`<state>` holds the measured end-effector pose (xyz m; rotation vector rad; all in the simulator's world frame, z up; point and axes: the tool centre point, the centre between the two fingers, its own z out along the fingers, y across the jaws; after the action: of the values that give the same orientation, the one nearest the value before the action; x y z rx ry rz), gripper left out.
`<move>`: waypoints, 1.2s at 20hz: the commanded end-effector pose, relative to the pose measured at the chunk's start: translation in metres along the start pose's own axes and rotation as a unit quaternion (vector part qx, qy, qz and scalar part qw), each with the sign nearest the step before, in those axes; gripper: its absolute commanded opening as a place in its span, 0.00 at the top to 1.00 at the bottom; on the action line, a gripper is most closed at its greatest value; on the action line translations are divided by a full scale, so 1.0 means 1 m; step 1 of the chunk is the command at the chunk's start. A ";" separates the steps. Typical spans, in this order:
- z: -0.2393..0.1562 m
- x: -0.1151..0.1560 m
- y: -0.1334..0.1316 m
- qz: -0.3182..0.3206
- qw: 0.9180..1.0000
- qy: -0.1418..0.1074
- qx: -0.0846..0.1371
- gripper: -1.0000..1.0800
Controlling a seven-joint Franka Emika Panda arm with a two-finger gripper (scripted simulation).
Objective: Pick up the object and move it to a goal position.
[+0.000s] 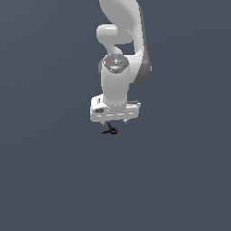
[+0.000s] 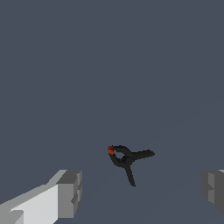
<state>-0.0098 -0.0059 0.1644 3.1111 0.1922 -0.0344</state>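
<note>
Black and very small, the object (image 2: 126,159) lay on the grey floor (image 1: 49,180) directly beneath my gripper (image 1: 114,122). In the exterior view, read from that view's left to its right, came bare floor, then the white hand with the object (image 1: 110,131) just under its fingertips, then bare floor again. In the wrist view the fingers (image 2: 70,192) stood wide apart and empty, with the object between their lines. Its red-orange tip faced one finger and its two thin legs splayed away. I judged a straight descent would bracket it.
</note>
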 end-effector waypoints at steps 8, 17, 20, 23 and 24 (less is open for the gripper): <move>0.022 -0.008 0.005 -0.102 0.995 0.001 -0.001 0.04; 0.047 -0.018 0.009 -0.220 0.975 0.003 -0.001 0.04; 0.055 -0.021 0.009 -0.259 0.966 0.004 0.000 0.04; 0.063 -0.025 0.010 -0.297 0.955 0.005 0.000 0.04; 0.065 -0.026 0.010 -0.310 0.951 0.006 0.000 0.04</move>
<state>-0.0342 -0.0203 0.1037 2.9294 1.0897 -0.0283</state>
